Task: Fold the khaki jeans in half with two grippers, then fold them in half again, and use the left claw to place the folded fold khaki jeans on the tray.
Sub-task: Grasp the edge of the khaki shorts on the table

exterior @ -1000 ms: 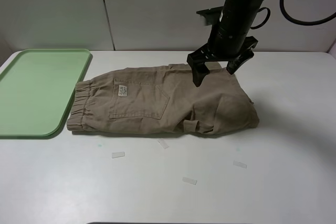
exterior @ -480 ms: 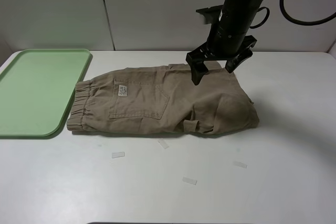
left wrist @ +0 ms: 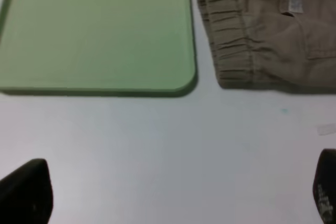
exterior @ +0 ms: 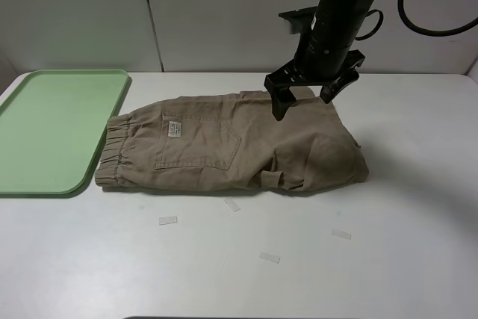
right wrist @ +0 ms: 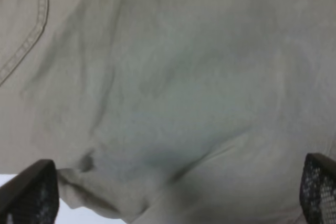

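Right gripper [exterior: 304,104] – black pincer jaws spread wide, nothing between them. It hangs over the far edge of the khaki jeans [exterior: 231,143], toward their right-hand end in the high view. One fingertip overlaps the cloth there, but whether it touches cannot be told. The right wrist view shows the right gripper [right wrist: 173,190] with rumpled tan fabric of the khaki jeans [right wrist: 168,77] filling the space between its two tips.

Left gripper [left wrist: 176,192] – jaws likewise wide apart and empty. It is out of the high view. Its own camera places it over bare white table [left wrist: 157,140], near the tray's [left wrist: 94,30] rounded corner and the waistband [left wrist: 226,40].

Khaki jeans [left wrist: 262,40] – lying lengthwise across the table [exterior: 299,282], on the table and not on the tray. The back patch pocket [exterior: 198,140] and the small pale label [exterior: 173,129] face up. The gathered waistband [exterior: 112,156] points toward the tray, just beside its rim, with a sliver of table between them in the left wrist view. The opposite end is bunched and creased.

Tray [exterior: 52,128] – pale mint green with rounded corners, at the left of the table.

Sundry – four small pale slips [exterior: 168,220] lie scattered on the table in front of the jeans.
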### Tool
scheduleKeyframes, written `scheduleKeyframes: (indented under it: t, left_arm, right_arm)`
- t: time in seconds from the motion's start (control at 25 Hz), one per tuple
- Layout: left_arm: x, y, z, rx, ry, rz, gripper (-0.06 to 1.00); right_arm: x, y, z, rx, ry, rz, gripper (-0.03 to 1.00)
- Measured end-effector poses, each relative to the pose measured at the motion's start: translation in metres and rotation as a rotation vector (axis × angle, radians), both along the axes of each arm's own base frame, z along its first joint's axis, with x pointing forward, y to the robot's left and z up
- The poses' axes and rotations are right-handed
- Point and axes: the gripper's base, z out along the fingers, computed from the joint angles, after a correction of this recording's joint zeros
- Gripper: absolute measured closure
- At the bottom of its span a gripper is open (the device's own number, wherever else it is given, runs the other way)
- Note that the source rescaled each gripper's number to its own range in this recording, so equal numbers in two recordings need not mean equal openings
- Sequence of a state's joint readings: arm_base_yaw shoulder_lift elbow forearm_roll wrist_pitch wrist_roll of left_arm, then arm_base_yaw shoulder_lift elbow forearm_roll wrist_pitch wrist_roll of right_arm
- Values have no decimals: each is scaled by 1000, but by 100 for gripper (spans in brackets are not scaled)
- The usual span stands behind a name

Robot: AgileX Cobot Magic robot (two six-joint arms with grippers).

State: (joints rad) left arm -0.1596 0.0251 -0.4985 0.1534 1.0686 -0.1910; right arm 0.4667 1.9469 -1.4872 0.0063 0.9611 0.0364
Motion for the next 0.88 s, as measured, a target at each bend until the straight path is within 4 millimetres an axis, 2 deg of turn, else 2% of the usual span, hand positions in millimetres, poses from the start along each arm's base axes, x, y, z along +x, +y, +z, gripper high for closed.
scheduleKeyframes:
  t: [0.28,0.44,0.76,0.88]
  left_arm:
    - [-1,-1,0,1,-2,130,-5]
    - [-3,-1,0,0,-12,149,-5]
    - [-6,-1,-1,-2,-33,149,-5]
    - [-6,-1,-1,-2,-33,149,-5]
  right_arm:
    - [2,0,0,-5,-25,3,-2]
    - [7,-6,-1,-7,-41,-25,-2]
    - [34,-40,-47,-37,16,-123,-2]
    - [44,-54,-58,-36,10,-151,-2]
